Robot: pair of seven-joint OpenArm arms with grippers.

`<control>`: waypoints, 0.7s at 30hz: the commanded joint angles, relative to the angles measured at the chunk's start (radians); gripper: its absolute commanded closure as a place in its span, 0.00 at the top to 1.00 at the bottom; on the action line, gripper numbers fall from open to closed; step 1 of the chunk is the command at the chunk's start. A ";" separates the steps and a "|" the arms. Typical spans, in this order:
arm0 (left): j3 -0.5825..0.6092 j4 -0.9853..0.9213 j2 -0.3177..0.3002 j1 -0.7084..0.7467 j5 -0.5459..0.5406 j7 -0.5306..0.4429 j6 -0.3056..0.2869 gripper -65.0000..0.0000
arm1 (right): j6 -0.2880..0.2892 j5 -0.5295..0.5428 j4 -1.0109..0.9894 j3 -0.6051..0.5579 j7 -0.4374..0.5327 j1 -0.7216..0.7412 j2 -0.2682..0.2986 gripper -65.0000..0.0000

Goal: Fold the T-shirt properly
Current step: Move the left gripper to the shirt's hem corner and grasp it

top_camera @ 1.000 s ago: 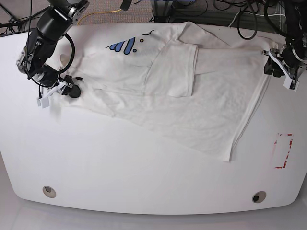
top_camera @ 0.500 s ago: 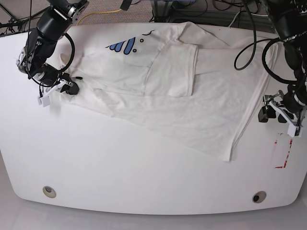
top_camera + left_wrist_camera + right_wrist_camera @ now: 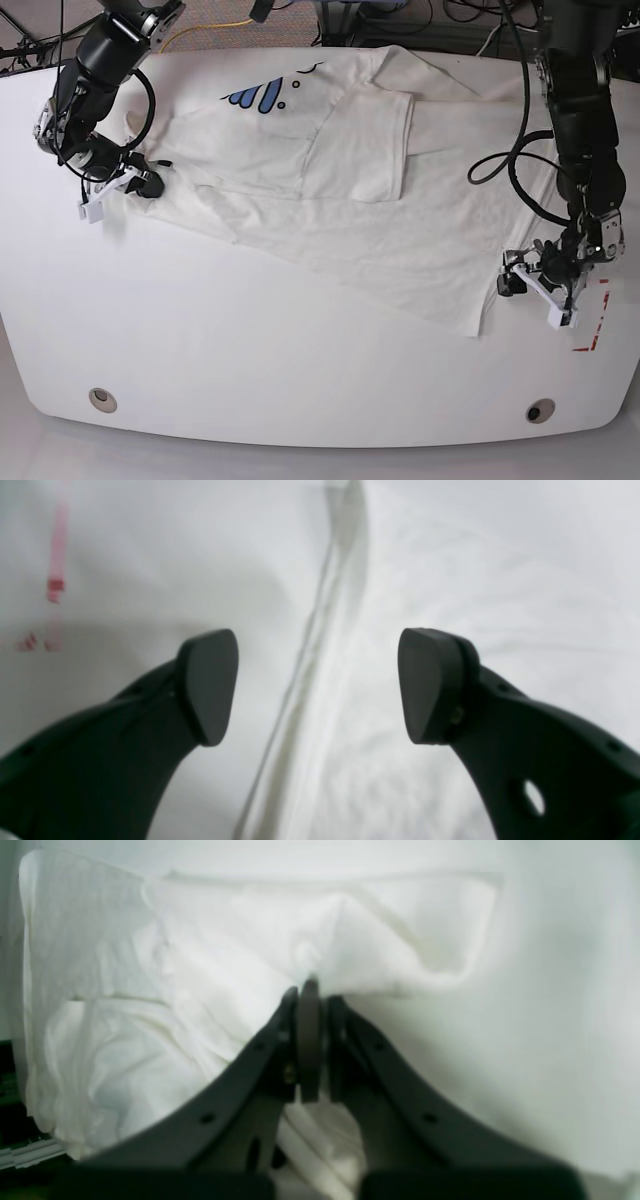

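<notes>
Left wrist view shows the left end effector [image 3: 318, 685] spread wide, one pad on either side of the hem line of the T-shirt [image 3: 450, 580], nothing held between them. It looks set this way to come down over the hem and take it, though no contact is made. A red mark [image 3: 55, 585] on the bare worktop [image 3: 150, 555] lies off to one side. In the base view this arm reaches down from the far edge, bent at the elbow, its end effector [image 3: 538, 280] low just beside the shirt's near corner.

Right wrist view has the right end effector [image 3: 309, 990] pressed together on a bunched fold of white cloth, which rises into a small peak at the fingertips; the pinch seems meant to hold that side steady or lift it for a fold. In the base view this arm curls down from the far corner with its end effector [image 3: 140, 183] at the shirt's edge.

The T-shirt [image 3: 380, 200] lies spread and skewed across the worktop [image 3: 250, 350], one sleeve turned in over the body, blue print showing near the far edge.
</notes>
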 commanded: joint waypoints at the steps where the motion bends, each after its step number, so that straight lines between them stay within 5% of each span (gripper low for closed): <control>1: 0.039 -0.097 -0.003 -0.055 0.020 -0.068 -0.002 0.72 | 0.001 0.008 0.016 -0.001 0.004 0.022 0.015 0.00; 8: 0.151 -0.281 0.028 -0.115 0.069 -0.229 -0.002 0.72 | 0.001 0.008 0.016 -0.001 0.004 0.029 0.018 0.00; 17: 0.188 -0.376 0.086 -0.147 0.072 -0.267 -0.004 0.71 | 0.001 0.006 0.016 -0.001 0.004 0.029 0.018 0.00; 21: 0.188 -0.376 0.097 -0.147 0.072 -0.258 -0.055 0.70 | 0.001 0.008 0.016 -0.001 0.004 0.029 0.015 0.00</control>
